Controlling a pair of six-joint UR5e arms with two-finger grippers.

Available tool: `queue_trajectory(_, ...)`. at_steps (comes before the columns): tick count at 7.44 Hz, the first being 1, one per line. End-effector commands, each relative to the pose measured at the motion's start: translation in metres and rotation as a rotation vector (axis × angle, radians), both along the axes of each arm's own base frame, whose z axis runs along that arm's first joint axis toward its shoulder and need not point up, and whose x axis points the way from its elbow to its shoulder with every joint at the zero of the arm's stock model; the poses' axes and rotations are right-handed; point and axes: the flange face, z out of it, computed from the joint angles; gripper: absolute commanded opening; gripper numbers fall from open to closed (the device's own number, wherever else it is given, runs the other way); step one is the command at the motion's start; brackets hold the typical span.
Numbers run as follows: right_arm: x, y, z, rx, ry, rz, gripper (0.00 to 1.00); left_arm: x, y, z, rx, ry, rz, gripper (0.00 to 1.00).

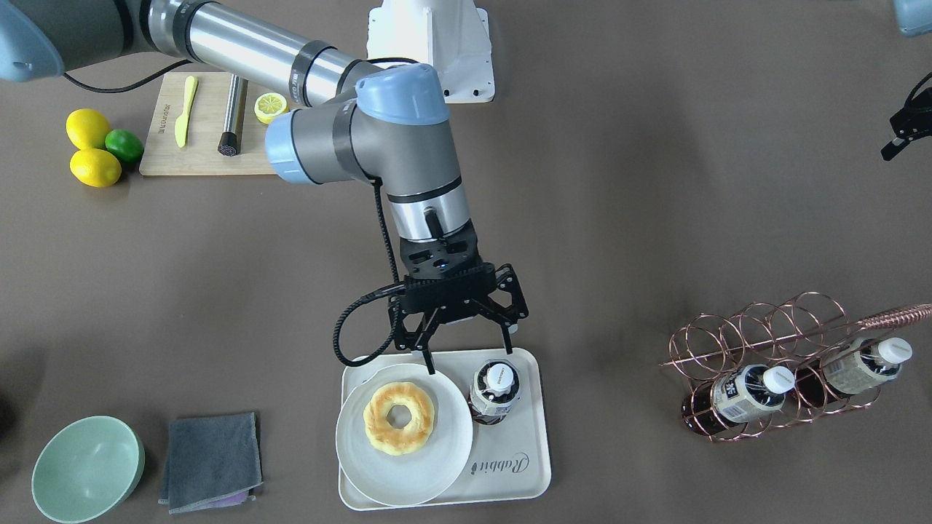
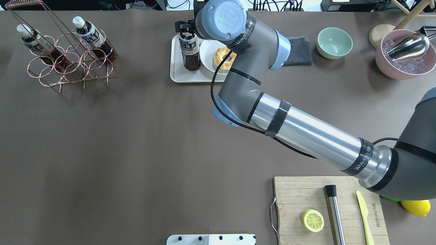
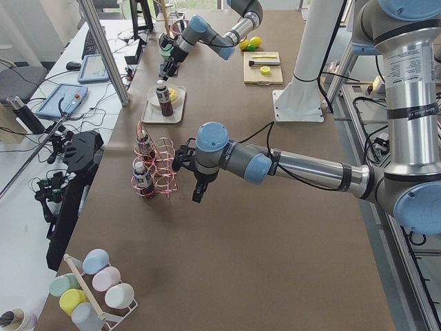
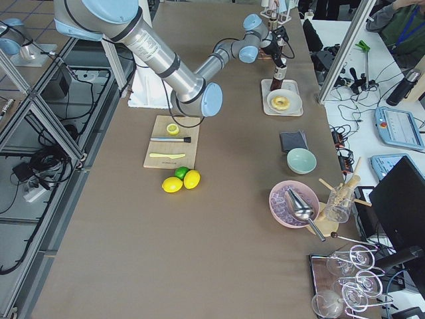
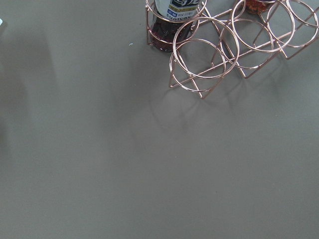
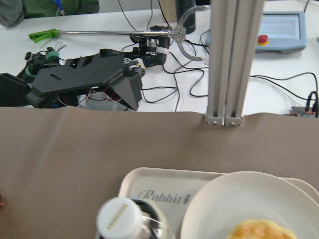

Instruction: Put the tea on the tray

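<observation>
One tea bottle [image 1: 495,393] stands upright on the cream "Rabbit" tray [image 1: 528,444], beside the plate. It also shows in the overhead view [image 2: 189,51] and its white cap in the right wrist view [image 6: 119,219]. My right gripper [image 1: 468,358] is open and empty, raised over the tray's far rim, clear of the bottle. Two more tea bottles [image 1: 750,393] [image 1: 866,364] stand in the copper wire rack [image 1: 772,342]. Of my left gripper [image 1: 903,135] only a part shows at the view's edge. I cannot tell whether it is open or shut.
A round white plate [image 1: 429,458] with a ring pastry [image 1: 398,417] fills the tray's other half. A grey cloth [image 1: 211,460] and green bowl [image 1: 87,469] lie beside the tray. A cutting board [image 2: 306,204] with half lemon, knife and metal rod is near the robot.
</observation>
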Motion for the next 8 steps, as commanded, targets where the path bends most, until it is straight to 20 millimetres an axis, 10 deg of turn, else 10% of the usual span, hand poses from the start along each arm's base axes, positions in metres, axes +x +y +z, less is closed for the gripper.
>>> queue_trajectory(1, 0.076, 0.003, 0.106, -0.231, 0.016, -0.027, 1.00, -0.046, 0.011, 0.032, -0.061, -0.055, 0.086, 0.99)
queue_trajectory(5, 0.269, 0.045, 0.231, -0.429, 0.181, -0.195, 0.99, -0.081, -0.031, 0.011, -0.161, -0.213, 0.091, 0.99)
queue_trajectory(8, 0.334, 0.122, 0.377, -0.597, 0.291, -0.222, 1.00, -0.081, -0.010, 0.070, -0.272, -0.213, 0.110, 0.99)
